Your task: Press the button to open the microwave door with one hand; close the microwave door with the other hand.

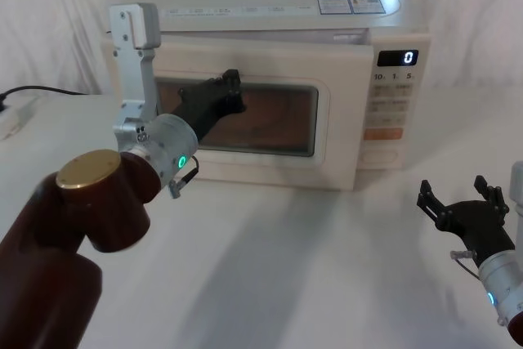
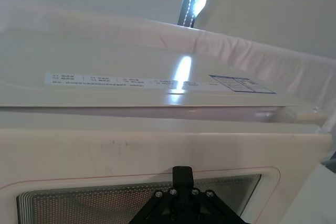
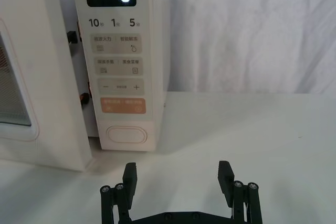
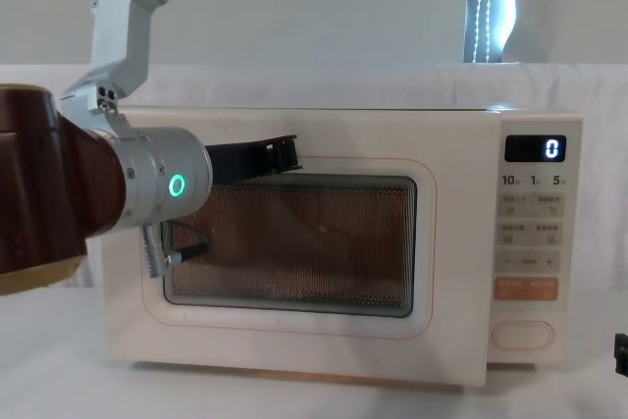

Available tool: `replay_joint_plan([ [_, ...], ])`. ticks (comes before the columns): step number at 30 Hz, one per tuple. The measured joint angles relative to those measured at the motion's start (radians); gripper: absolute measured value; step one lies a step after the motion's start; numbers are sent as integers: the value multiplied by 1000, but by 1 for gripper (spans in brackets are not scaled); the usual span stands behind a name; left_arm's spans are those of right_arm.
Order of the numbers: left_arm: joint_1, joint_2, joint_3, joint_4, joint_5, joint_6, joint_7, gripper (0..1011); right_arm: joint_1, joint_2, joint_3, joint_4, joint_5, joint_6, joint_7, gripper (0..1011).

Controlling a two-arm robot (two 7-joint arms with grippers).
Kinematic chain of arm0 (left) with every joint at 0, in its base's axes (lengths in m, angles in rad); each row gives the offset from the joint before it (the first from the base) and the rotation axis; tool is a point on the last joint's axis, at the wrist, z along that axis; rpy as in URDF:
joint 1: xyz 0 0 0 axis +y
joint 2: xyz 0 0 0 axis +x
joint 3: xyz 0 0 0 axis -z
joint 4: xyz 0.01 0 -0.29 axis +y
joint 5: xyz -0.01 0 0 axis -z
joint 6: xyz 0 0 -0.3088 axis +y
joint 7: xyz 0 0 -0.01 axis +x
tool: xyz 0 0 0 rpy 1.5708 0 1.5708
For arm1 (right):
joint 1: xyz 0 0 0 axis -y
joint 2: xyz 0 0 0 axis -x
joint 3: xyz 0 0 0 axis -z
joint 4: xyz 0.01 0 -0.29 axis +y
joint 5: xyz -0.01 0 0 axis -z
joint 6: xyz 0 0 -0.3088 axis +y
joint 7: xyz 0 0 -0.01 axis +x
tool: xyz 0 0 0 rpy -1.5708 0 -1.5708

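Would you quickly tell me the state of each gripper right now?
Left gripper: at the microwave door, open or shut cannot be told.
Right gripper: open, empty, facing the button.

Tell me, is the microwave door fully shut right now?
Not fully: the microwave door stands slightly ajar, a gap showing beside the key panel. The left gripper is at it.

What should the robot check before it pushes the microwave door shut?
1. Microwave door popped open: ok, a gap shows beside the key panel.
2. Left gripper at the door's window: ok; contact cannot tell.
3. Right gripper clear of the button: ok, open and held back over the table.
4. Nothing in the gap: ok.
5. Display reads 0: ok.
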State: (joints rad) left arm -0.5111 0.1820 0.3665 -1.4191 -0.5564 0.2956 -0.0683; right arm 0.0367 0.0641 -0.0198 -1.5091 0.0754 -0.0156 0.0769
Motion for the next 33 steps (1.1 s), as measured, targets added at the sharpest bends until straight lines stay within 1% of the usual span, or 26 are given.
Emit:
replay_joint_plan([
  [13,-38,-31,1,59,58,-21,-22,0,0,0,0,0,0,0,0,1002],
  [21,-54,-55,-7,92,87,-29,-31,0,0,0,0,0,0,0,0,1002],
  [33,-66,-82,-25,117,121,-32,-37,0,0,0,0,0,0,0,0,1002],
])
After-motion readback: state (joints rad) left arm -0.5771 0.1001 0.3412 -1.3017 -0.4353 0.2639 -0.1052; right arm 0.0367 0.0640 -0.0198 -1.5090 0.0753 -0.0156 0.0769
